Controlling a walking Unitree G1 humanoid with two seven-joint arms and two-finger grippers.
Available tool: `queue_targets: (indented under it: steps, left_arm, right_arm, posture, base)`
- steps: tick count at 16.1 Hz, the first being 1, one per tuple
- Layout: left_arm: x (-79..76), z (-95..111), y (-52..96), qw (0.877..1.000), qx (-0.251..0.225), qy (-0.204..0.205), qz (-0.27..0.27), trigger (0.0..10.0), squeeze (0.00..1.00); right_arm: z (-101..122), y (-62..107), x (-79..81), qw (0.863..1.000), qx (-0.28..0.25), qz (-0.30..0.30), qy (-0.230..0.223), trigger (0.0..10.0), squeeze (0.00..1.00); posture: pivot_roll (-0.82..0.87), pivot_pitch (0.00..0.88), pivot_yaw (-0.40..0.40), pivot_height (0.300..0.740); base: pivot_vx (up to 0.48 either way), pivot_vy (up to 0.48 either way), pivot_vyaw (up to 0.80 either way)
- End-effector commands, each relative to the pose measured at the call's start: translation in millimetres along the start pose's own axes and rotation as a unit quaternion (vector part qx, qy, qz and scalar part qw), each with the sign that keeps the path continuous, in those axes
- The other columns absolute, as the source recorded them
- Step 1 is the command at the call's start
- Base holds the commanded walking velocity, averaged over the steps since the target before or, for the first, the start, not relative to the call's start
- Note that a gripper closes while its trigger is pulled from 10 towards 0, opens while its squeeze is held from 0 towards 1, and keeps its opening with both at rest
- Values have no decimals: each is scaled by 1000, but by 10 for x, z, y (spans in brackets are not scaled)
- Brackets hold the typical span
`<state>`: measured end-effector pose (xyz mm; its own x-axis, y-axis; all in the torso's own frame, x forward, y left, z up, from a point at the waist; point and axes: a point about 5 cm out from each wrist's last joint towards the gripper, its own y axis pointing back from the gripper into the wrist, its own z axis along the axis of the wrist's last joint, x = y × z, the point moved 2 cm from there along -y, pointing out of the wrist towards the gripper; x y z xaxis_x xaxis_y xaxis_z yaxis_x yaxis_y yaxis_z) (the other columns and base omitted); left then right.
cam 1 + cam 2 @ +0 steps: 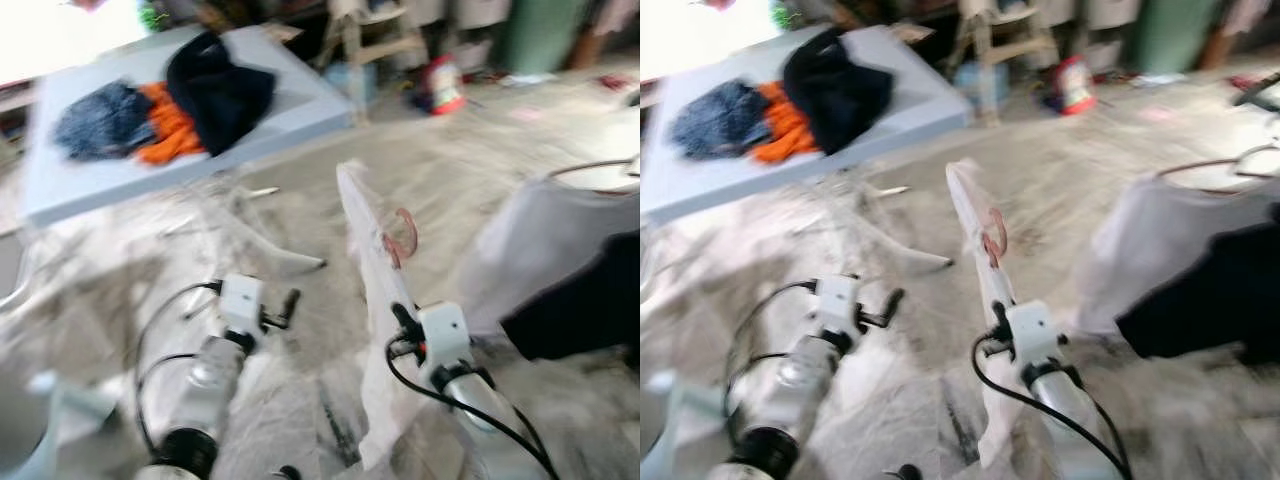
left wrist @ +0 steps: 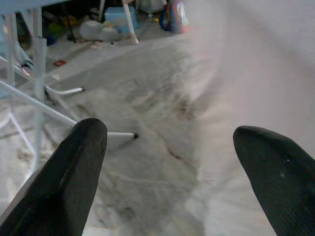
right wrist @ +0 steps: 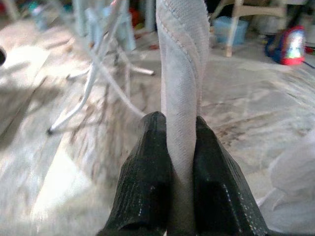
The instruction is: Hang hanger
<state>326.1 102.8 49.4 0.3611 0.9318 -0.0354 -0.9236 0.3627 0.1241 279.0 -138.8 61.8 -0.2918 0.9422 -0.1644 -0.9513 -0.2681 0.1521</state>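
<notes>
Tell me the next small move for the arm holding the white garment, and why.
Probably carry it rightward toward the clothes already hanging there. The right gripper is shut on the white garment, whose pink hanger hook is free, and the left gripper is open and holds nothing. The views are blurred, so the rail itself cannot be made out.

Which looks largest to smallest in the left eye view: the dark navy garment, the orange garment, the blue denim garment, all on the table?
1. Dark navy garment, clearly largest.
2. Blue denim garment looks larger than the orange garment; the navy one partly covers the orange.
</notes>
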Motion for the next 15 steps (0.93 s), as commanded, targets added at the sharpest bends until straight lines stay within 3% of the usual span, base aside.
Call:
queue_targets:
  steps: [1, 3, 6, 9, 10, 13, 15]
  left_arm:
    - [98, -17, 39, 1000, 5, -5, 8, 10000, 0]
    - [104, -8, 43, 1000, 3, -11, 7, 10000, 0]
    - [143, 23, 54, 999, -4, -33, 10, 10000, 0]
    - [222, 92, 54, 998, -16, -64, 9, 10000, 0]
    - [220, 109, 51, 997, -20, -72, 4, 10000, 0]
    - [212, 158, 44, 994, -30, -103, -10, 10000, 0]
    - [211, 141, 56, 993, -26, -117, -20, 10000, 0]
  right_arm:
    - [102, -41, 70, 1000, -21, 18, 2, 10000, 0]
    - [93, -40, 64, 999, -18, 26, 9, 10000, 0]
    - [51, 10, 87, 994, -2, 102, 48, 10000, 0]
    - [-13, 129, -16, 978, 27, 175, 110, 10000, 0]
    - [-24, 134, -64, 977, 33, 175, 118, 10000, 0]
    - [-101, 288, -41, 951, 65, 261, 150, 10000, 0]
    - [-125, 351, -84, 944, 75, 278, 161, 10000, 0]
  posture:
    - [-7, 105, 33, 740]
    - [-5, 107, 33, 740]
    - [-3, 112, 36, 740]
    - [-2, 115, 37, 740]
    - [-3, 116, 36, 740]
    - [-1, 115, 37, 740]
    - [-1, 115, 39, 740]
  base:
    - [0, 0, 800]
    - [0, 0, 800]
    - [0, 0, 0]
    - [0, 0, 0]
    - [0, 0, 0]
    - [0, 0, 0]
    - [0, 0, 0]
